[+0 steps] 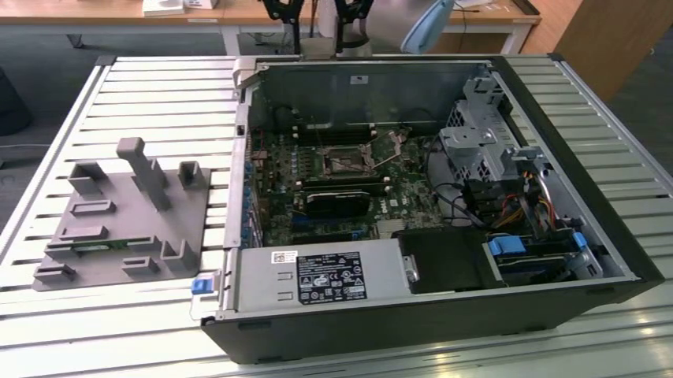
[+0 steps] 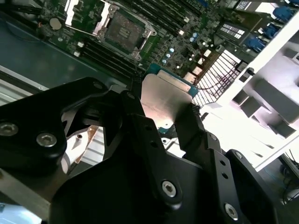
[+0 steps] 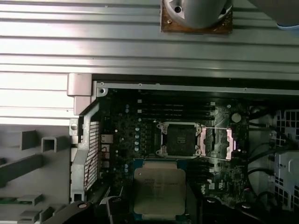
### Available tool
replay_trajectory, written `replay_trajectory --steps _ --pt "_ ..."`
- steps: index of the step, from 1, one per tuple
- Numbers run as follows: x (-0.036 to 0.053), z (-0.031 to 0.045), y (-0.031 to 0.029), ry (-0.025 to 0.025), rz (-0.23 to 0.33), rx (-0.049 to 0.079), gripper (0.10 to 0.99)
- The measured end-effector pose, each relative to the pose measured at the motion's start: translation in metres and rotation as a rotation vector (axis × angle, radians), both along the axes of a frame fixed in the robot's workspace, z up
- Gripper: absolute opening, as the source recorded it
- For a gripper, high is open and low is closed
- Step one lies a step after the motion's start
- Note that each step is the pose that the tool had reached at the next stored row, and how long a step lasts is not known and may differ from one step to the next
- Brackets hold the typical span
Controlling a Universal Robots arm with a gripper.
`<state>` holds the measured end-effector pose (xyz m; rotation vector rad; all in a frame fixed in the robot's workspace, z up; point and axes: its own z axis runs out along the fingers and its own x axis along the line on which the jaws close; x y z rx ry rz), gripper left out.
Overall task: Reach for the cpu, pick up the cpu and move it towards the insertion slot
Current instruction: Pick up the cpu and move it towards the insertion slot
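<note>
The end effector point(image 2: 164, 116) is pinching the cpu point(image 2: 167, 100) between its two black fingers point(image 2: 140, 123), one finger on each of two opposite edges of the chip. The jaws are spread only as far as the chip is wide, and the silver top of the chip shows between them. In the first wrist view the cpu point(image 3: 159, 190) hangs flat, its metal lid facing the camera and its blue-green rim visible around it, with the dark tips of the end effector point(image 3: 154, 210) around its near edge.

The chip is held up in the air over the motherboard point(image 3: 140, 135), high above the open computer case point(image 1: 589, 236). The slot point(image 3: 181, 139) lies far below the held chip, still well away from it; a strip of board with small components shows between them. In the second wrist view the slot point(image 2: 124, 30) sits beyond the fingertips, its metal frame open and its dark centre bare. In the exterior view the slot point(image 1: 346, 160) sits in the middle of the board inside the case.

Outside the case wall, on the ribbed tabletop point(image 1: 137, 87), stands the grey fixture point(image 1: 121, 224) with its upright blocks, well apart from the end effector.
</note>
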<state>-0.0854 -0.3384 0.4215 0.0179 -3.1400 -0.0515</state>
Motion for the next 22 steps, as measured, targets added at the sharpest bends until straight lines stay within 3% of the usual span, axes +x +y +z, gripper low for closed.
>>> replay_trajectory --steps 9,17,22 --pt "0.0274 -0.0012 0.0067 -0.0012 0.0 0.0 0.533" --pt "0.0483 -0.0017 0.0076 -0.0029 -0.003 0.0 0.533" --pt "0.0532 -0.0019 0.0076 -0.0044 -0.003 0.0 0.533"
